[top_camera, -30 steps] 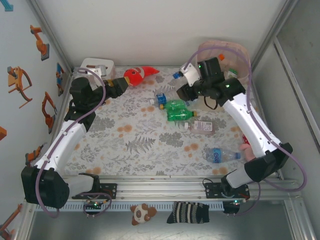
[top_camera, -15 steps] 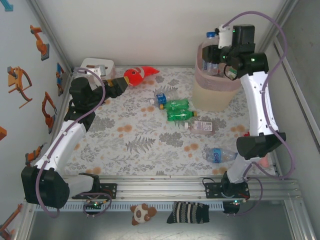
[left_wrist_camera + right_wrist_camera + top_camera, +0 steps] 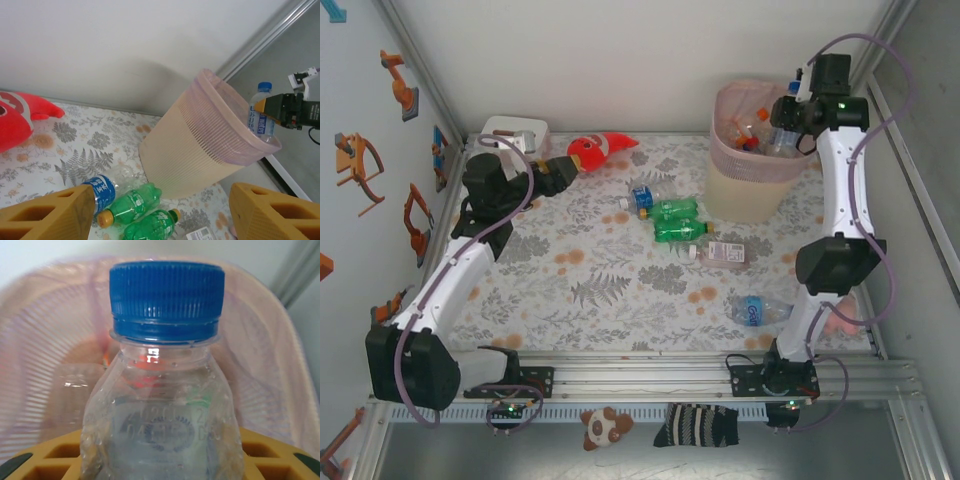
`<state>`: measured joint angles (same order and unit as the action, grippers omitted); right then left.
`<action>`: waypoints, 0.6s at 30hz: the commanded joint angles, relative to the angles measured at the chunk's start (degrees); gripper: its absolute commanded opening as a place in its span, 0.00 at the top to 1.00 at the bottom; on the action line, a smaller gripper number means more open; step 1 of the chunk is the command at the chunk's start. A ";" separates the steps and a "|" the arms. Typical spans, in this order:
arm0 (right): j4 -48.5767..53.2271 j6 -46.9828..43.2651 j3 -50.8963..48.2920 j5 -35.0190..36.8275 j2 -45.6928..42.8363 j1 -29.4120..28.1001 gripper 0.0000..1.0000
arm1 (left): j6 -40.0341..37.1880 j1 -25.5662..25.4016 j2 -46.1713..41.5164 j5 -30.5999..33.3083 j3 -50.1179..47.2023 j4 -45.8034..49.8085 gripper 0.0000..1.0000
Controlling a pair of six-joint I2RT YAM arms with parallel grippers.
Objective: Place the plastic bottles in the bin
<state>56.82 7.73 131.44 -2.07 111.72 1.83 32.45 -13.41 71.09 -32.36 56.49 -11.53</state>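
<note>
One clear, blue-capped bottle (image 3: 781, 138) is clamped upright in the right gripper (image 3: 790, 118), over the 3 o'clock edge of the bin (image 3: 740, 195). Its base sits below the pink-lined rim. My read is that it is held there so it falls inside on release, so this is the drop step. The right wrist view looks past the cap into the bin, so it seems lined up. The left wrist view puts the bottle right at the rim, and I cannot tell whether it touches. The bin stands at 1 o'clock on the table (image 3: 590, 290), by the back wall, with a few orange-capped bottles inside.

Five loose bottles lie on the table.
- **Near the bin, at its 7–8 o'clock:** a blue-label bottle (image 3: 640, 196), two green bottles (image 3: 676, 210) side by side, and a pale-label bottle (image 3: 722, 253).
- **At the table's 4 o'clock:** a second blue bottle (image 3: 756, 310), near the right arm's base.

The left gripper (image 3: 568, 171) has its jaws apart and empty. It hovers at 10 o'clock just beside the fish toy (image 3: 600, 148), with the tissue box (image 3: 515, 130) behind it. It points toward the loose bottles and is likely waiting its turn.

Nothing blocks the drop except the rim itself, which the bottle could clip and bounce out from. The fish toy is not for the bin.
</note>
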 commanded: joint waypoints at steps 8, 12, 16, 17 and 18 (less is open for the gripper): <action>3.34 -2.69 0.93 2.69 7.07 0.72 0.55 | 1.38 0.31 2.70 -5.37 1.66 -1.28 0.30; 3.42 -2.60 0.01 2.55 9.30 0.72 0.55 | 1.22 0.31 2.81 -5.69 1.95 -0.57 0.30; 3.41 -2.50 -0.61 2.07 11.66 0.79 0.55 | 1.26 0.32 2.89 -5.58 1.98 -0.03 0.31; 3.39 -2.38 -0.86 1.98 12.16 0.82 0.55 | 1.30 0.31 2.98 -5.59 1.91 0.04 0.31; 3.41 -2.29 -1.16 1.85 12.71 0.82 0.55 | 1.40 0.34 2.96 -5.59 1.89 0.19 0.31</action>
<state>59.13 5.98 131.44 -0.45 120.20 2.13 33.08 -13.37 73.69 -36.45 56.55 -11.14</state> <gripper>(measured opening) 0.464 0.694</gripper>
